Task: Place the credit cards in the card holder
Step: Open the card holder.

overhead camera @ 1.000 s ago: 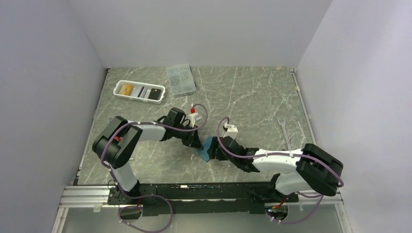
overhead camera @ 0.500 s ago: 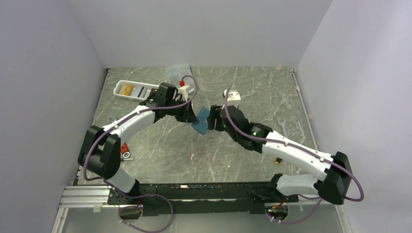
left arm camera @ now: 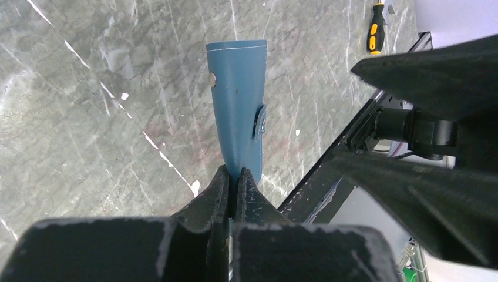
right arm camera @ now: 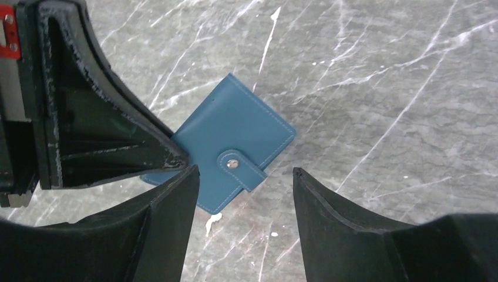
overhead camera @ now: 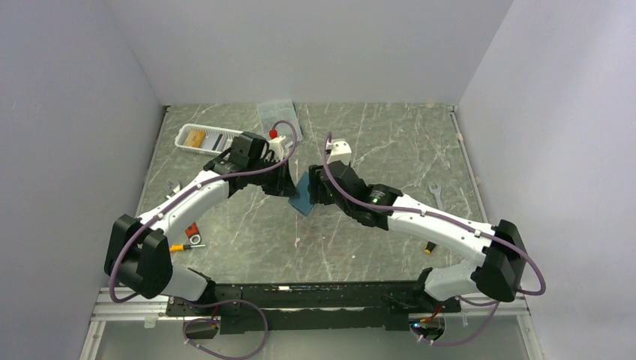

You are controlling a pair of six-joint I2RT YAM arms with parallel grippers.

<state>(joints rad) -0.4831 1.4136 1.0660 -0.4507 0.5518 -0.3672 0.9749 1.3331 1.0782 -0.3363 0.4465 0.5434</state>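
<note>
The card holder (overhead camera: 302, 198) is a teal-blue wallet, folded shut with its snap strap fastened. My left gripper (overhead camera: 291, 189) is shut on one edge of it (left arm camera: 241, 111), the fingertips (left arm camera: 236, 176) pinching the leather. The right gripper (overhead camera: 315, 193) hovers close over the holder (right arm camera: 229, 147), open (right arm camera: 245, 171), one finger by the strap side and nothing between its jaws. The credit cards lie in a white basket (overhead camera: 184, 136) at the far left; a yellow-gold one (overhead camera: 196, 138) shows, and the left arm hides the basket's right part.
A clear compartment box (overhead camera: 271, 112) sits behind the left wrist. A wrench (overhead camera: 437, 193) lies at the right. A yellow-handled screwdriver (overhead camera: 427, 246) lies under the right arm and shows in the left wrist view (left arm camera: 376, 29). A red-handled tool (overhead camera: 193, 229) lies near the left arm.
Both arms have swung away from the near edge toward the far left, carrying the card holder with them. The left gripper kept its grip; the right stayed open beside it.
</note>
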